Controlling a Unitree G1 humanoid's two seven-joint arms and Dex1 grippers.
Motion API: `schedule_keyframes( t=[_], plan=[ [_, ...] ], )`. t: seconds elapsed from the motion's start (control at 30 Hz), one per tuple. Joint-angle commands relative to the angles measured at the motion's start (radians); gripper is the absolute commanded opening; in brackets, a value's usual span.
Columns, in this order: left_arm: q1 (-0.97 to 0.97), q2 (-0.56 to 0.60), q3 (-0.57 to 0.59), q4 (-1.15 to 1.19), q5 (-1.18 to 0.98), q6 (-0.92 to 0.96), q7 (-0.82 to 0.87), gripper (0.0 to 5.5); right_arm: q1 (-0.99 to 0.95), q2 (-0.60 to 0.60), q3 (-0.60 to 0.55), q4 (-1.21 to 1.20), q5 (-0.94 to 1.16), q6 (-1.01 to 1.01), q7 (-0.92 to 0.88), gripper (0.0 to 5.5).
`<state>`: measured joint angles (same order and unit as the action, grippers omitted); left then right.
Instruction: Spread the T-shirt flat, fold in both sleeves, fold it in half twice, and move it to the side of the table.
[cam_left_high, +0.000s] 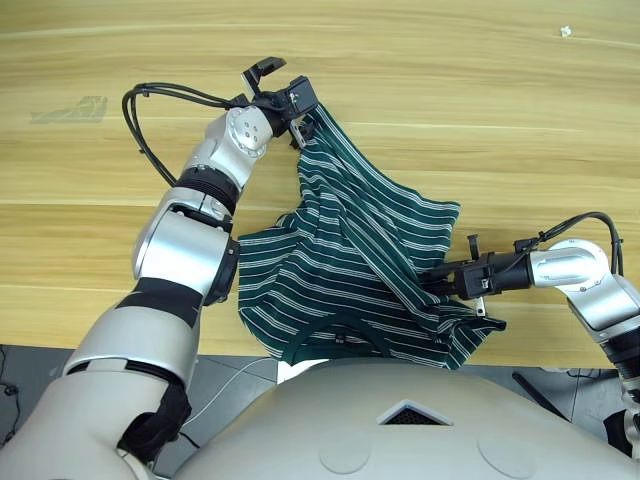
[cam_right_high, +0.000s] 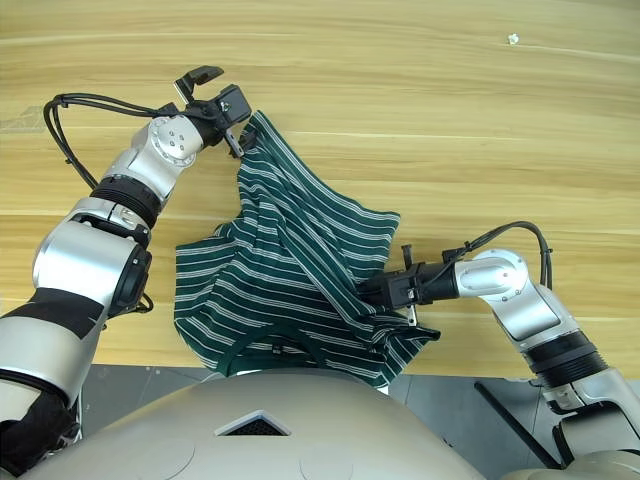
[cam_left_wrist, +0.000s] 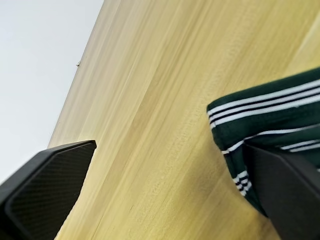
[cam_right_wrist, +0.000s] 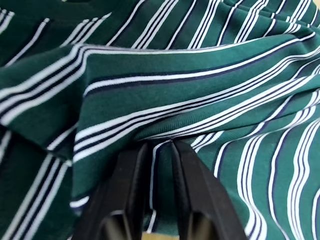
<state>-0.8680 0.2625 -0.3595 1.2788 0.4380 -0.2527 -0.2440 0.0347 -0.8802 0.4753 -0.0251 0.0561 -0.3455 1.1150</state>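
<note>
We see a light wood-grain table (cam_left_high: 480, 120), with a small white speck (cam_left_high: 565, 31) far out on the right and a faint grey mark (cam_left_high: 70, 110) on the left. Dark grey floor (cam_left_high: 20, 370) shows past the near edge.

The T-shirt (cam_left_high: 340, 260), green with white and navy stripes, lies crumpled mid-table and reaches the near edge. Its long axis is diagonal: a narrow tip points far-left and the wide bunched end sits near-right. A curved hem at the near edge looks like the neckline, but we can't confirm that.

The left gripper (cam_left_high: 287, 103) is at the far tip with its jaws apart. The cloth edge lies against one finger (cam_left_wrist: 285, 190), and the other finger (cam_left_wrist: 45, 185) is over bare wood.

The right gripper (cam_right_wrist: 160, 150) is low at the near-right end, jaws together and pinching a fold of the shirt.
</note>
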Motion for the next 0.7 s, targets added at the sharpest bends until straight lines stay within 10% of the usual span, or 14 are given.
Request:
schedule_keyframes(
  t=[0.03,0.7],
  plan=[
    [0.027,0.008,-0.005,0.015,0.014,0.014,0.006,5.4,0.06,-0.013,0.064,0.101,-0.117,0.057,0.024,0.86],
    [0.119,0.077,0.207,-0.077,-0.148,-0.064,0.166,5.4,-0.626,0.312,-0.082,1.03,-0.328,-0.216,-0.454,0.86]
  ],
)
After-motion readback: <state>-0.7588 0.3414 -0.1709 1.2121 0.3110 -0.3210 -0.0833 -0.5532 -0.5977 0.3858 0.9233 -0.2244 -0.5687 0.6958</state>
